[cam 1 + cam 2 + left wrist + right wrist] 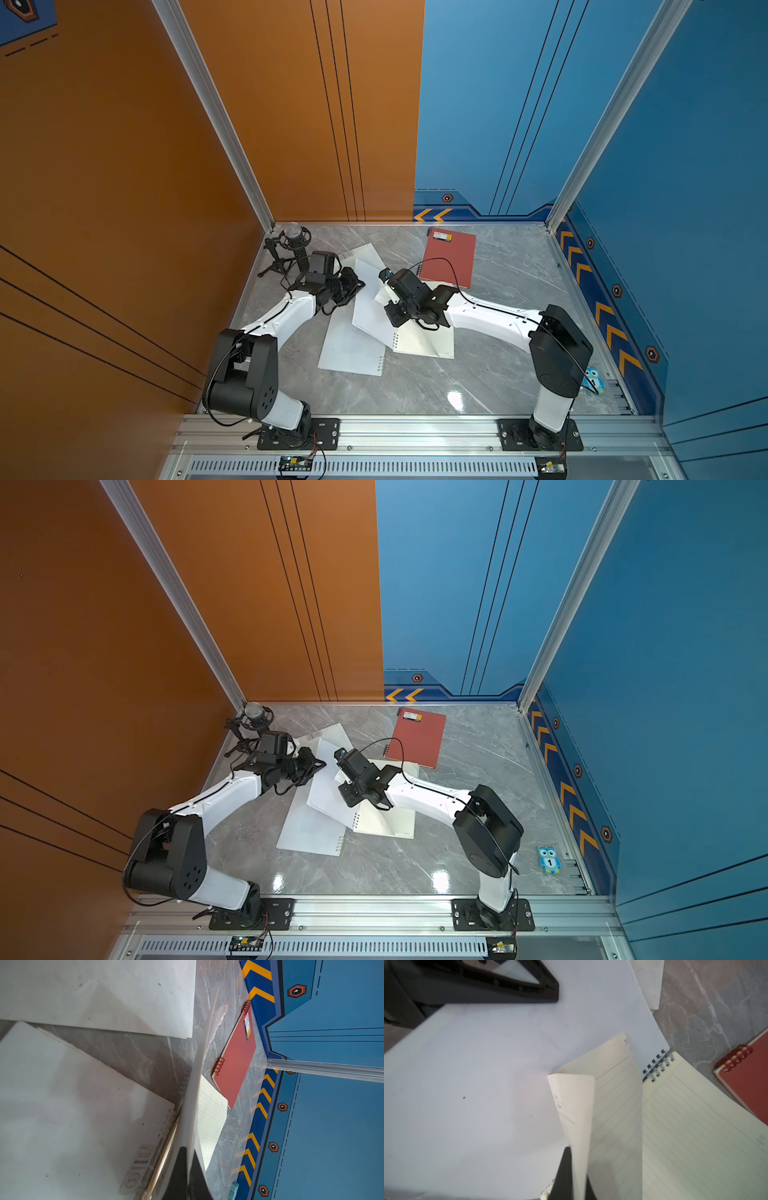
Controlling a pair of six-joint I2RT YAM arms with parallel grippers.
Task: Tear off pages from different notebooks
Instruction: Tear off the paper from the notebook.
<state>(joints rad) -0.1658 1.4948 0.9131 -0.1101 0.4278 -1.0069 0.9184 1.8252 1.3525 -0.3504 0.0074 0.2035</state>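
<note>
While I'm pinching lined page (610, 1105) in right gripper (576, 1180), jaws fully closed, left gripper (189, 1174) is clamping frosted cover (197, 1088) upright. Page is hanging over open notebook (695, 1126), top holes ripped off spiral (658, 1064). Tear looking nearly finished. Next: pulling clear, dropping aside.

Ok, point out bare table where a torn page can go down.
Widest bare patch: the near table, between the front rail and the white notebooks. Another lies right of the red notebook, up to the wall. Crowded: the middle-left, where notebooks overlap beside the microphone.
</note>
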